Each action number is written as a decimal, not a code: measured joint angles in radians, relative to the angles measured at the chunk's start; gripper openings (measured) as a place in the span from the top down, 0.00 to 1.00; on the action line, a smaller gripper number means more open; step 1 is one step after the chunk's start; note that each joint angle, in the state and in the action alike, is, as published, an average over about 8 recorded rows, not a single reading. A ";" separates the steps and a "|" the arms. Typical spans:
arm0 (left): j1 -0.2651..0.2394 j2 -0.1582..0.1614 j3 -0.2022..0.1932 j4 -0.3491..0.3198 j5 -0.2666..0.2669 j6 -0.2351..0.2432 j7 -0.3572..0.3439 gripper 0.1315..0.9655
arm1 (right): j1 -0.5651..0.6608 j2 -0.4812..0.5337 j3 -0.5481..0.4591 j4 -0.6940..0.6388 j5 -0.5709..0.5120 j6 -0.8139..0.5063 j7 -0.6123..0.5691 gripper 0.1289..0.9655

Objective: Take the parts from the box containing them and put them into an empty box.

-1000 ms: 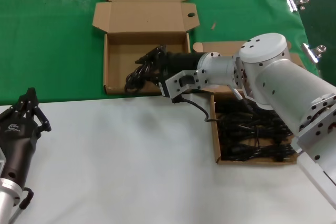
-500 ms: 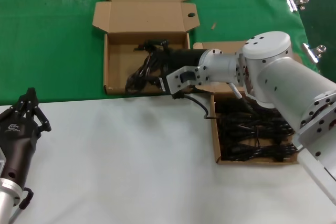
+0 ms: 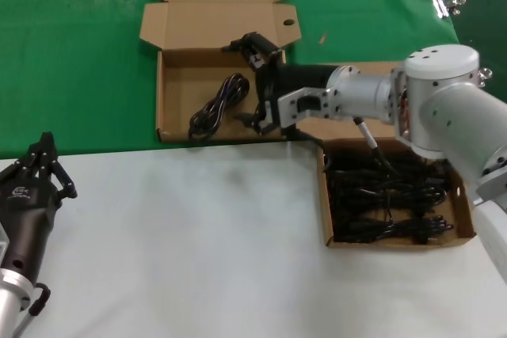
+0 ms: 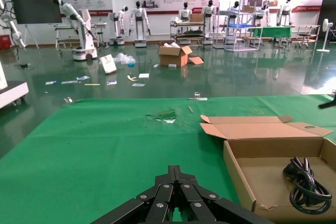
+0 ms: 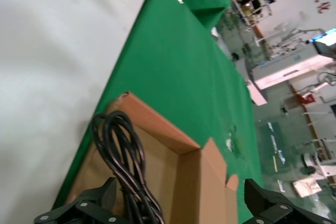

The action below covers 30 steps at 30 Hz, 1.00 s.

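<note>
A coiled black cable (image 3: 218,107) lies on the floor of the far left cardboard box (image 3: 161,93). My right gripper (image 3: 252,81) hangs open and empty just above that box's right side, beside the cable. The right wrist view shows the same cable (image 5: 118,145) in the box (image 5: 184,182), with the right gripper (image 5: 178,195) spread wide over it. The right-hand box (image 3: 323,195) holds several more coiled black cables (image 3: 388,195). My left gripper (image 3: 43,160) is held shut and empty at the near left above the white table. The left wrist view shows it (image 4: 175,171) shut, with the box (image 4: 239,174) and cable (image 4: 307,182) beyond.
The left box sits on a green cloth (image 3: 79,77) behind the white table top (image 3: 182,235). The left box's lid flap (image 3: 214,25) lies open at the back. Metal binder clips (image 3: 447,1) sit at the cloth's far right edge.
My right gripper carried a cable over the left box, opened and let it go. The cable now lies in the box and the gripper has drawn back to the right.
</note>
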 joint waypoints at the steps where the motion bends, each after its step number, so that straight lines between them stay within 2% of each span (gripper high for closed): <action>1: 0.000 0.000 0.000 0.000 0.000 0.000 0.000 0.99 | 0.000 0.006 0.013 0.001 -0.002 -0.007 0.000 0.24; 4: 0.000 0.000 0.000 0.000 0.000 0.000 0.000 0.99 | -0.002 0.019 0.044 0.004 -0.006 -0.024 0.000 0.16; 13: 0.000 0.000 0.000 0.000 0.000 0.000 0.000 0.99 | -0.003 0.027 0.064 0.007 -0.007 -0.036 0.003 0.04; 19: 0.000 0.000 0.000 0.000 0.000 0.000 0.000 0.97 | -0.003 0.027 0.064 0.007 -0.007 -0.036 0.003 0.03; 25: 0.000 0.000 0.000 0.000 0.000 0.000 0.000 0.91 | -0.016 0.029 0.069 0.023 -0.008 -0.028 0.017 0.00; 30: 0.000 0.000 0.000 0.000 0.000 0.000 0.000 0.84 | -0.065 0.038 0.086 0.084 -0.012 0.003 0.074 0.00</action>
